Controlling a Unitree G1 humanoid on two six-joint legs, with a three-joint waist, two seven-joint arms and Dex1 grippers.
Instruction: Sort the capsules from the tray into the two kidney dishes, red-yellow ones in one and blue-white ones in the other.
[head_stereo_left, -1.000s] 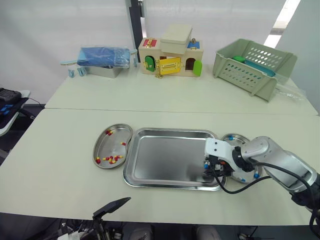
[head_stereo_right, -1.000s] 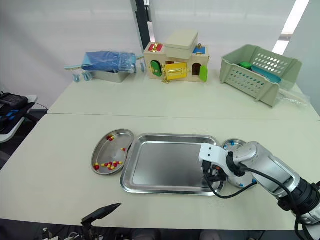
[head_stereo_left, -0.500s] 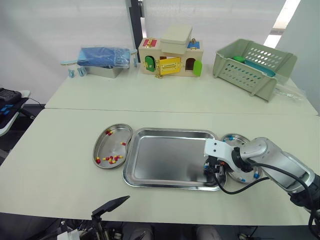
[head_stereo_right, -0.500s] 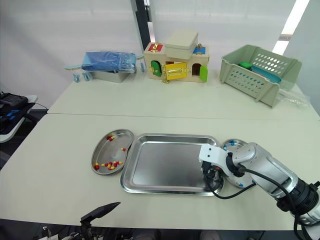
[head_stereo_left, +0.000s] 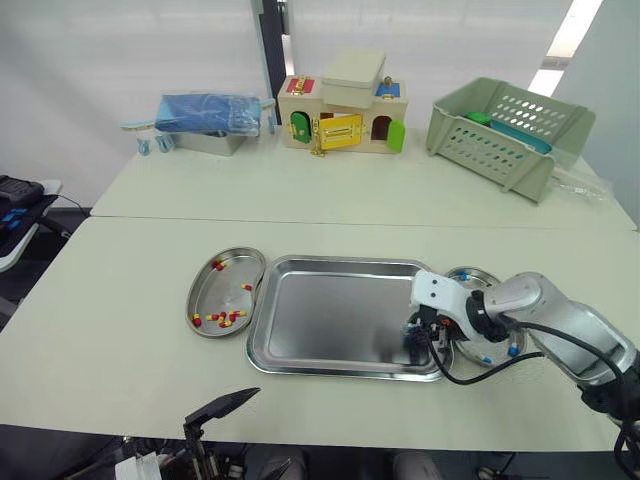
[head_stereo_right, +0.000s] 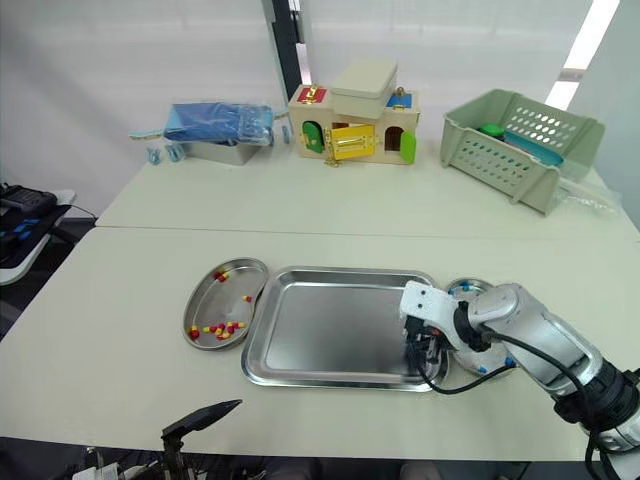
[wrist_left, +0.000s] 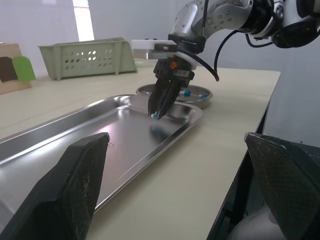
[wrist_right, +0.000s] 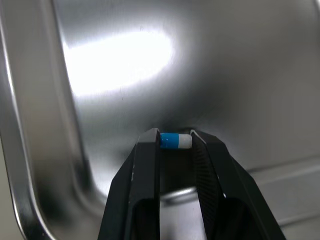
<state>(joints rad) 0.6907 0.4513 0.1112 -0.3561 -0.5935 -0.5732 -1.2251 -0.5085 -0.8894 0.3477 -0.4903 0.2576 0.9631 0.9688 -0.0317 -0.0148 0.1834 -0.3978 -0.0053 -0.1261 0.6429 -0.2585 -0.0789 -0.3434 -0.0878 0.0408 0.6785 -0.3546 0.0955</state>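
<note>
Pinching is the step in hand: the right gripper (wrist_left: 156, 114) has its two black fingers drawn in narrow on a small blue-and-white capsule (wrist_right: 175, 141), down at the near right corner of the rectangular stainless-steel tray (head_stereo_left: 320, 320). Whether the capsule has left the tray floor I cannot tell. It lies crosswise in the gap, its long axis running from finger to finger and about level with the floor, blue end against one pad, white end against the other. Held by its rounded ends, it may slip easily. The next move likely calls for a gentle lift over the tray's rim to the steel kidney dish (head_stereo_left: 465, 270) just beside it, which holds blue-white ones. The other kidney dish (head_stereo_left: 205, 290) holds red-yellow capsules (head_stereo_left: 222, 318). The left gripper (wrist_left: 175, 137) hangs low at the table's near edge, fingers spread wide, holding nothing.
</note>
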